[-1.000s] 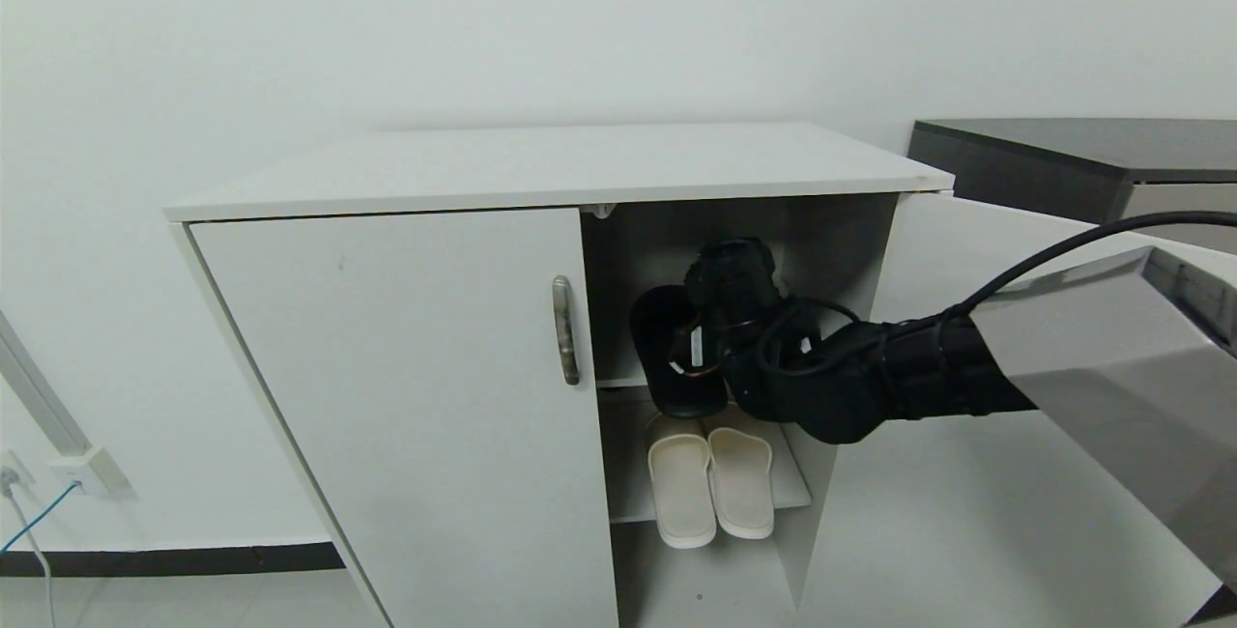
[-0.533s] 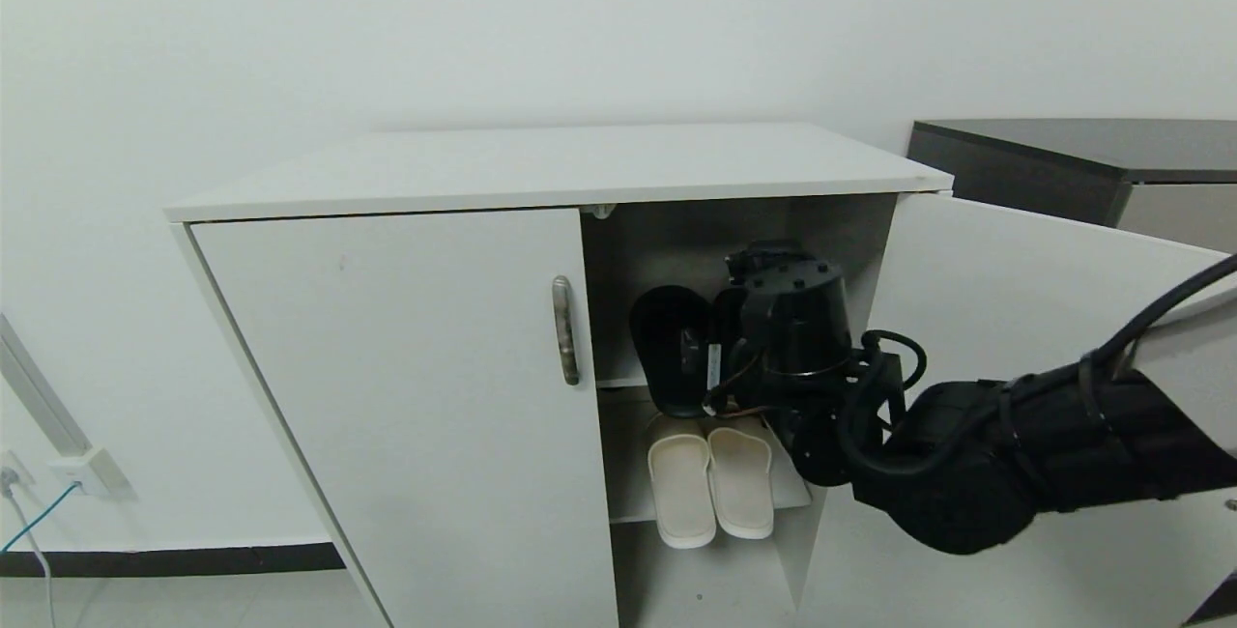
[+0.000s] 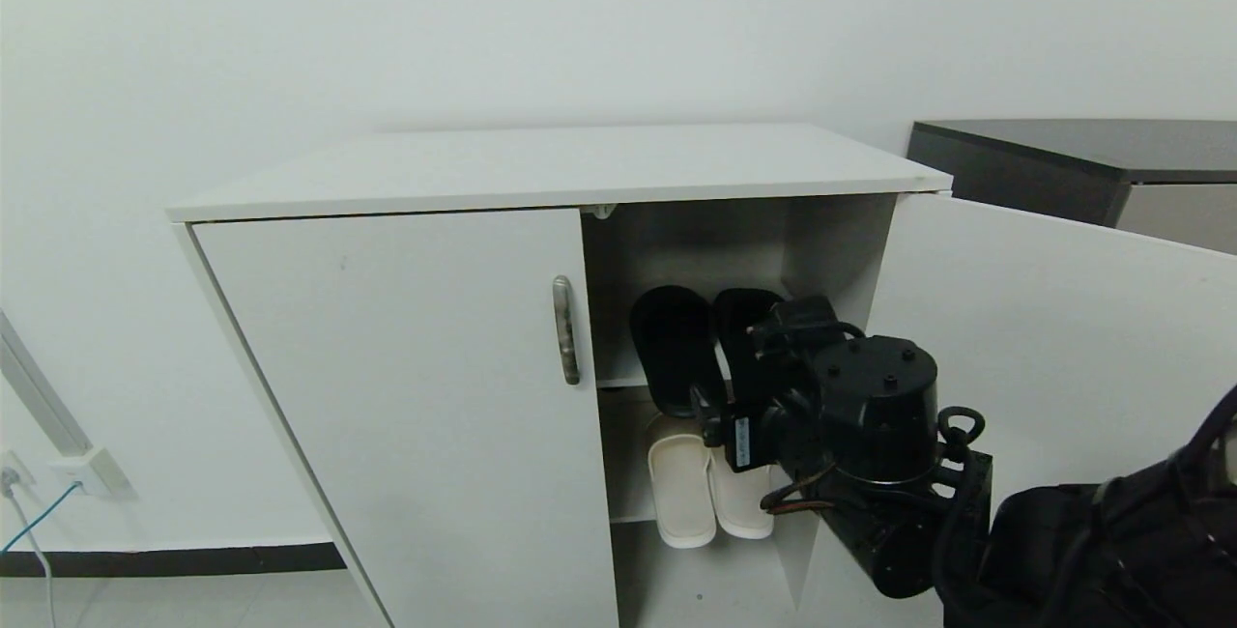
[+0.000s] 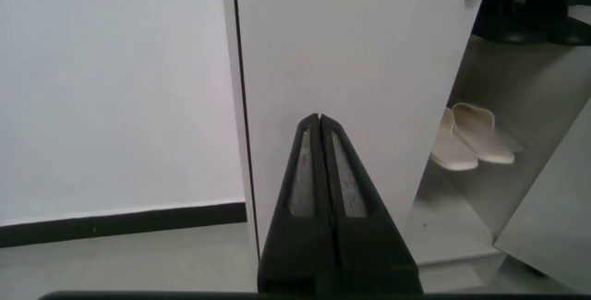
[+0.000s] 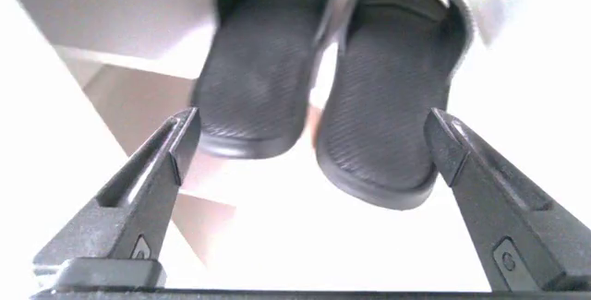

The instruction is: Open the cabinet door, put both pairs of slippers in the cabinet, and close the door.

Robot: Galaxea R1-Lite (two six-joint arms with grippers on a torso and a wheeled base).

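On the upper shelf of the cabinet (image 3: 541,164) lie the black slippers (image 3: 674,348), side by side with toes toward the back and heels hanging a little over the shelf's front edge. The one nearer the hinge is partly hidden behind the arm in the head view, so its heel seems to overhang but I cannot be sure. Directly below, on the lower shelf, the white slippers (image 3: 681,488) sit together the same way, touching each other, heels past the shelf edge.

The right door (image 3: 1044,319) stands swung wide open. The left door (image 3: 406,396) is closed, and its metal handle (image 3: 565,328) is upright near the inner edge.

The right gripper (image 5: 311,125) hangs just in front of the black pair, level with the upper shelf. Its two fingers (image 5: 157,175) are spread wide, though less wide than both slippers together, and hold nothing. They do not touch the slippers.

The left gripper (image 4: 319,125) faces the outside of the closed left door near its outer edge, apart from it. Its fingers are pressed flat against each other with nothing between them.

A dark tabletop (image 3: 1082,150) stands beyond the open door. A wall socket (image 3: 87,473) with a blue cable sits low on the white wall, left of the cabinet.
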